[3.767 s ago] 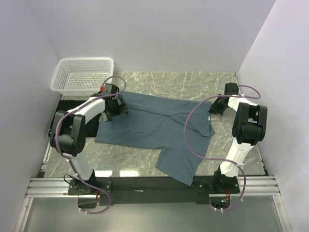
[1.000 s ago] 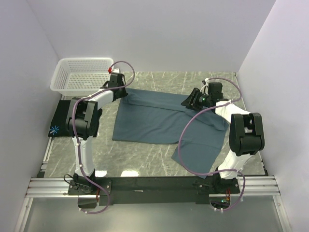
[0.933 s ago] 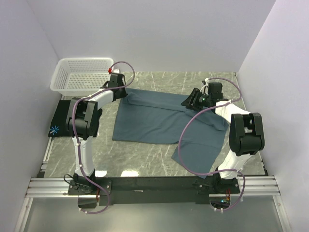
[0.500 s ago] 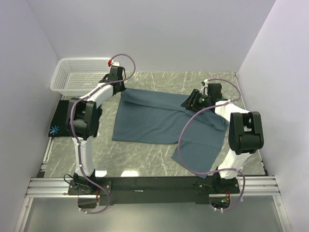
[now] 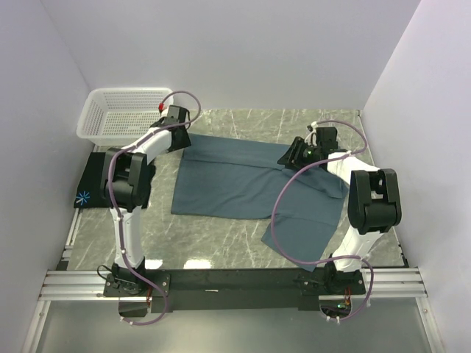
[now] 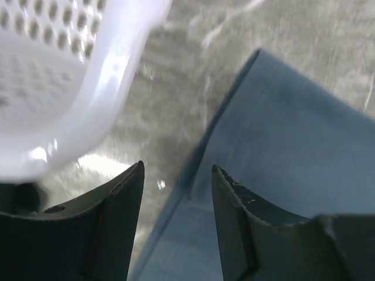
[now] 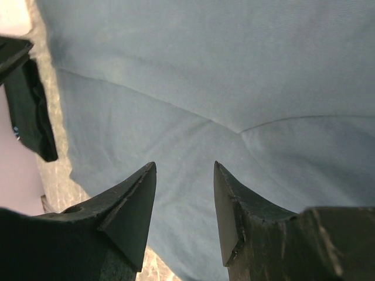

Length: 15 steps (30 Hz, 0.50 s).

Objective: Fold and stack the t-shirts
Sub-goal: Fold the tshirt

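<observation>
On table (image 5: 213, 235) the blue shirt (image 5: 235, 180) lies partly folded, centre. Over its far-left corner, beside basket (image 6: 117, 70), left gripper (image 6: 177, 175) has fingers spread, empty. Over shirt's far-right part, right gripper (image 7: 184, 170) also spread, empty. At table's left edge, black shirt (image 5: 90, 180).

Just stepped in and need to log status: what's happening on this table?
A two-armed robot is folding t-shirts. A slate-blue t-shirt lies partly folded on the marble table. The left gripper is open over its far-left corner, beside the white basket, holding nothing. The right gripper is open above its right part, also empty. A black t-shirt with a starburst print lies folded at the left edge.
</observation>
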Available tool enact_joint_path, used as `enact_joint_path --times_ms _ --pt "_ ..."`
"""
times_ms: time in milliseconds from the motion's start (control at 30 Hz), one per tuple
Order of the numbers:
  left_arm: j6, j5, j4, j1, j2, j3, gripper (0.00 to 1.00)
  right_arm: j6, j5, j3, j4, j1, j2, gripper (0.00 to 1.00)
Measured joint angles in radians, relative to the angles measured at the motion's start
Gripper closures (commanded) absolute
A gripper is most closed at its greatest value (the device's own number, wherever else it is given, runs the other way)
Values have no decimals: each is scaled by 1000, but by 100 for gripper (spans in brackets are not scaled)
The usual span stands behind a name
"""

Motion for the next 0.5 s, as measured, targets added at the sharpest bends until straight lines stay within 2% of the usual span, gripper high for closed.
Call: enact_joint_path --times_ms 200,300,400,433,500 --pt "-101 87 -3 0 -73 -71 42 15 66 -1 -16 -26 -3 50" --pt "-125 127 -17 -6 -124 -78 37 42 131 -16 -32 -88 -32 50" --pt "-126 152 -30 -16 -201 -108 28 58 223 -46 -56 -136 -94 50" --pt "-121 156 -39 -19 -238 -128 19 61 258 -62 -67 -143 -124 50" --pt "-111 156 -59 -22 -318 -177 15 62 316 -95 -87 -141 -185 49"
